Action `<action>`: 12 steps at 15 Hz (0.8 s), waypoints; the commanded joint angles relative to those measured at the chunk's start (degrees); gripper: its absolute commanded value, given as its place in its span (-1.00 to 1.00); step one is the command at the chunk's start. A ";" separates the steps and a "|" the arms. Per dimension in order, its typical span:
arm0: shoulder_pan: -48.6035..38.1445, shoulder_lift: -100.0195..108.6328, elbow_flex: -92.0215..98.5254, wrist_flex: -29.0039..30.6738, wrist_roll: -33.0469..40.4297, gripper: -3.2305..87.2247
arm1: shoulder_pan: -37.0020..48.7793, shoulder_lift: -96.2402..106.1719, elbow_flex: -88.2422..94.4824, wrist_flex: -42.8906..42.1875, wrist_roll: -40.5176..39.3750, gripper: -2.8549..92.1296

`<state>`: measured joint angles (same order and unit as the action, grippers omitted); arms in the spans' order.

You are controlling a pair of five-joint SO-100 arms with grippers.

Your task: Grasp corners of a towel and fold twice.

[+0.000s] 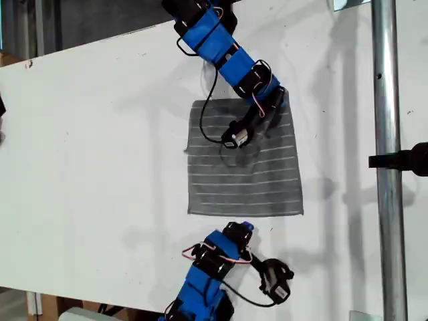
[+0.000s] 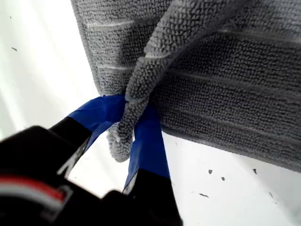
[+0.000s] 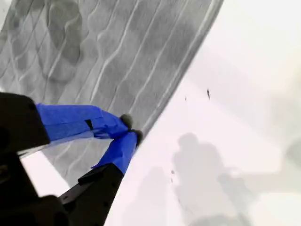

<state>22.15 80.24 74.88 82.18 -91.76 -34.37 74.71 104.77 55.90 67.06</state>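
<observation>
The dark grey striped towel (image 1: pixel 247 180) lies flat on the white table (image 1: pixel 100 167), roughly square. My first gripper (image 1: pixel 275 100) comes in from the exterior view's top and is over the towel's top right corner in that view. In the first wrist view my first gripper (image 2: pixel 127 122) is shut on a corner (image 2: pixel 120 141) of the towel (image 2: pixel 225 70), with a ridge of cloth pulled up from it. My second gripper (image 1: pixel 245 228) hovers at the towel's near edge. Its blue tips (image 3: pixel 130 129) meet beside the towel (image 3: pixel 117 47) edge, and I cannot tell whether cloth is caught between them.
A vertical metal pole (image 1: pixel 384 134) with a black clamp (image 1: pixel 401 160) stands at the exterior view's right. The top arm's camera module (image 1: pixel 234 137) hangs over the towel's upper middle. Bare white table spreads across the exterior view's left.
</observation>
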 commanded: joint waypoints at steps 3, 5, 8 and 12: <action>3.96 -17.31 -24.43 -0.26 2.72 -0.16 | 1.67 0.79 -2.02 1.58 -0.26 -0.94; 4.48 -17.23 -24.52 -0.18 4.92 -0.12 | 1.67 0.70 -2.37 1.76 -0.26 -0.94; 4.92 -19.69 -24.17 -0.53 4.83 -0.18 | 1.67 0.70 -3.34 2.37 -0.26 -0.94; 5.89 -31.73 -24.96 -5.80 1.58 -0.21 | 1.93 0.44 -4.04 2.99 -0.26 -0.94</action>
<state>27.07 49.39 52.73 78.49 -89.03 -33.84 74.71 102.74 58.10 67.06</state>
